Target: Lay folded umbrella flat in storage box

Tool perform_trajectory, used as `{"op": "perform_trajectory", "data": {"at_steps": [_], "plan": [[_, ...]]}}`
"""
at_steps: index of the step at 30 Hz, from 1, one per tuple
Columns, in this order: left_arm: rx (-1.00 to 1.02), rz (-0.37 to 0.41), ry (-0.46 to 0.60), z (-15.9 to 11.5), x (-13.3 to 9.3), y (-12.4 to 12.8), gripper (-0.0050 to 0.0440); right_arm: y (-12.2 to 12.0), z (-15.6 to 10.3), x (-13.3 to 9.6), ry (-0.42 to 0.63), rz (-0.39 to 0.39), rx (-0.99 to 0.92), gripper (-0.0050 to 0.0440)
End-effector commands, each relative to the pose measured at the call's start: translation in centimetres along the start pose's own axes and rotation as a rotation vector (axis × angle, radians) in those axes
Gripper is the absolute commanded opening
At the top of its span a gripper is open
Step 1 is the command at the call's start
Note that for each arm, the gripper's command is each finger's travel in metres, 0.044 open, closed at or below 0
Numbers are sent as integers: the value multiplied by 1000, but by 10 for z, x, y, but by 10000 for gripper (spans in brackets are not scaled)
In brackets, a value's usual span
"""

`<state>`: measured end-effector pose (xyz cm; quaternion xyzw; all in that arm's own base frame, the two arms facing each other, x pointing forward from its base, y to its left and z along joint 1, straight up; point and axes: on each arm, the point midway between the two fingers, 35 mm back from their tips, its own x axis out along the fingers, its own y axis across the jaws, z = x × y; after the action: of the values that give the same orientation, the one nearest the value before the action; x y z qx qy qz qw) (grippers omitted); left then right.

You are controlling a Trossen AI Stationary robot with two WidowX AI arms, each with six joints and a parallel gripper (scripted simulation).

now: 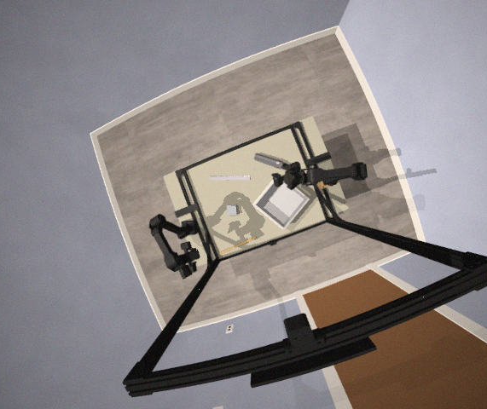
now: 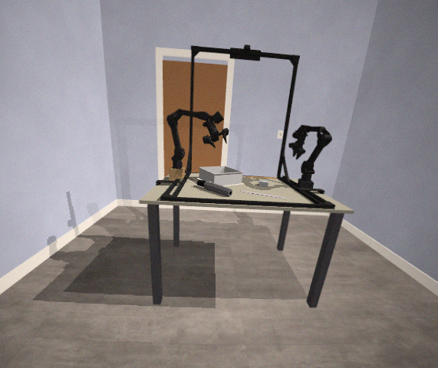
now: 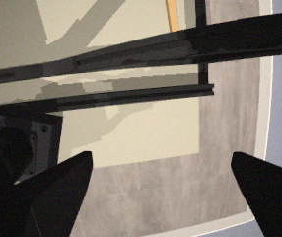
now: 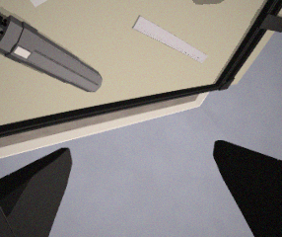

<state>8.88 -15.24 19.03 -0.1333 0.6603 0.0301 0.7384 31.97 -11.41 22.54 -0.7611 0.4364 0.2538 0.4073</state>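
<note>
The folded umbrella (image 1: 269, 160), grey with a black handle, lies flat on the table beside the storage box (image 1: 282, 203). It shows in front of the box (image 2: 221, 175) in the exterior view (image 2: 213, 187) and at the upper left of the right wrist view (image 4: 45, 55). The white open box is empty. My right gripper (image 2: 215, 138) (image 4: 143, 152) hangs open and empty high above the box and umbrella. My left gripper (image 2: 296, 152) (image 3: 163, 159) is open and empty, raised at the opposite table side near its edge.
A white ruler (image 1: 229, 177) and a small grey cube (image 1: 232, 210) lie mid-table. An orange stick (image 1: 236, 244) lies near the left arm's edge. A black frame (image 2: 246, 53) surrounds the table. A wooden block (image 2: 176, 172) stands by the right arm's base.
</note>
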Motion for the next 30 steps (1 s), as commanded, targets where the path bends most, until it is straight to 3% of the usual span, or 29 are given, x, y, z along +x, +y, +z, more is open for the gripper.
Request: {"op": "perform_trajectory", "data": {"at_steps": [1,21,30], "plan": [[0,0,0,0,0,0,400,0,0,0,0,0,0,400],[5,-3,0,0,0,-1,400,0,-1,0,1,0,6,400],[14,-57,-19,13,0,-10,400,-2,-5,6,-1,5,142,400]]}}
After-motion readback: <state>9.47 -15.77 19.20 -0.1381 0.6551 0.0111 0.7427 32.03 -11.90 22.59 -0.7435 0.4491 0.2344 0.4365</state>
